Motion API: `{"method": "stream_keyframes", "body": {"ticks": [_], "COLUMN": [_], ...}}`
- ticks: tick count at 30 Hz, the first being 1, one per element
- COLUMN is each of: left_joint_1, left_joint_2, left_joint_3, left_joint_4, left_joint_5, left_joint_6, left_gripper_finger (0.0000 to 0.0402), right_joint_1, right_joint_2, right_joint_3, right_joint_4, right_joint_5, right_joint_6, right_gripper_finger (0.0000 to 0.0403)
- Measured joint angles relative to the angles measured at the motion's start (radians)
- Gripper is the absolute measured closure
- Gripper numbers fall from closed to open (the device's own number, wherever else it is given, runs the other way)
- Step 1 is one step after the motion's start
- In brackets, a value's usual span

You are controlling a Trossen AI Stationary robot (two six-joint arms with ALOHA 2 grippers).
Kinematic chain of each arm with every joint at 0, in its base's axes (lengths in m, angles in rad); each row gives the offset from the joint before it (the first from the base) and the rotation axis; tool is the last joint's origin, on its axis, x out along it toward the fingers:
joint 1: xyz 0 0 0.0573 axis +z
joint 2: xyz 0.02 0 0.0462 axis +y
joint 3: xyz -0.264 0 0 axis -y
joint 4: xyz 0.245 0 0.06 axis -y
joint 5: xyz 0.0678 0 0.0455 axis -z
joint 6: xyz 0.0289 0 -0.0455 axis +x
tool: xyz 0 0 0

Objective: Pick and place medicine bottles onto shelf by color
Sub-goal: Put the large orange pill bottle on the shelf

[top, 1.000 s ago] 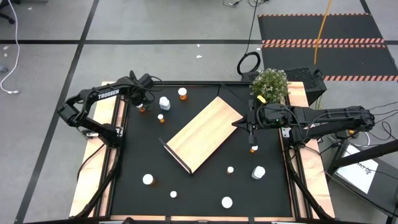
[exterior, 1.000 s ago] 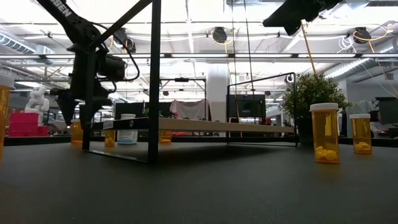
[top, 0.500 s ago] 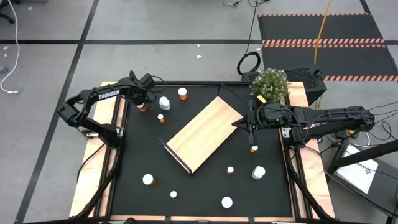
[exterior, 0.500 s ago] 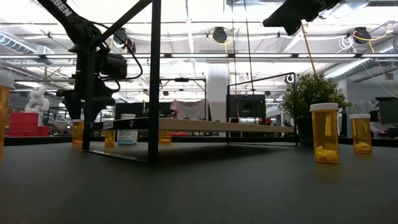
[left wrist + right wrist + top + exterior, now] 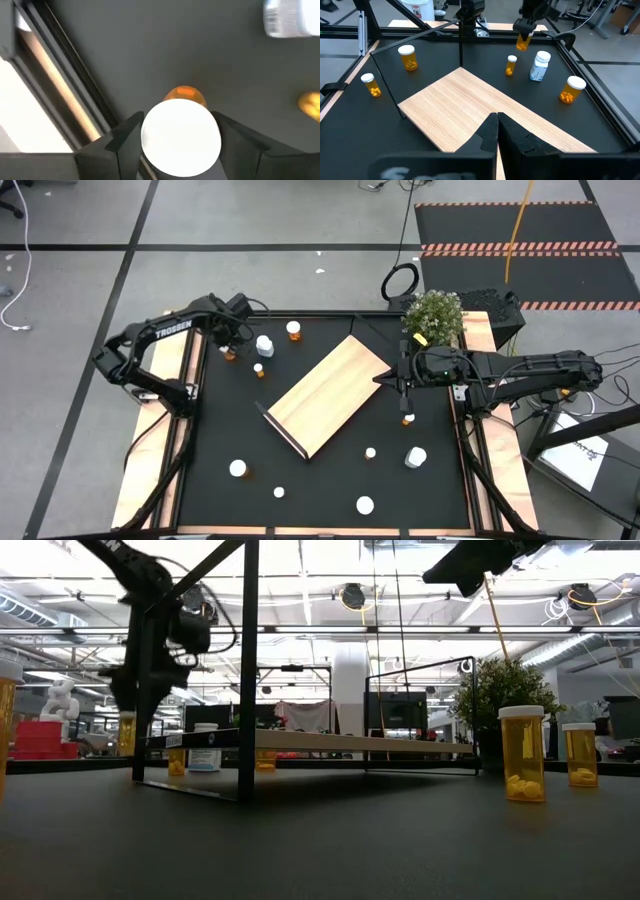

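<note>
One orange bottle (image 5: pixel 181 137) in left gripper (image 5: pixel 180 142)

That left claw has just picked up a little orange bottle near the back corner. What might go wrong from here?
1. The left claw pinches the orange bottle only around its white cap, so the bottle may slip or swing loose while it is carried.
2. A white bottle and a small orange bottle stand upright between it and the shelf; a low pass could topple them.
3. The right claw waits shut over the shelf's near corner, so space there is tight.
</note>
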Motion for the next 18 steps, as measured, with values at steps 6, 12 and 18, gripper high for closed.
{"method": "stream_keyframes", "body": {"ticks": [6, 12, 18], "left_joint_1": [-0.068, -0.186, -0.319], "left_joint_2": [0.0, 0.002, 0.059], "left_joint_3": [0.215, 0.438, 0.625], "left_joint_4": [-0.128, -0.173, -0.191], "left_joint_5": [-0.001, -0.012, -0.013], "left_joint_6": [0.057, 0.111, 0.125], "left_gripper_finger": [0.0202, 0.0191, 0.0199], "right_joint_1": [0.0, 0.0, 0.0], "right_joint_2": [0.0, 0.0, 0.0], "right_joint_3": [0.0, 0.0, 0.0], "right_joint_4": [0.0, 0.0, 0.0], "right_joint_5": [0.0, 0.0, 0.0], "right_joint_6": [-0.002, -0.002, -0.005], "right_gripper_finger": [0.0403, 0.0403, 0.0403]}}
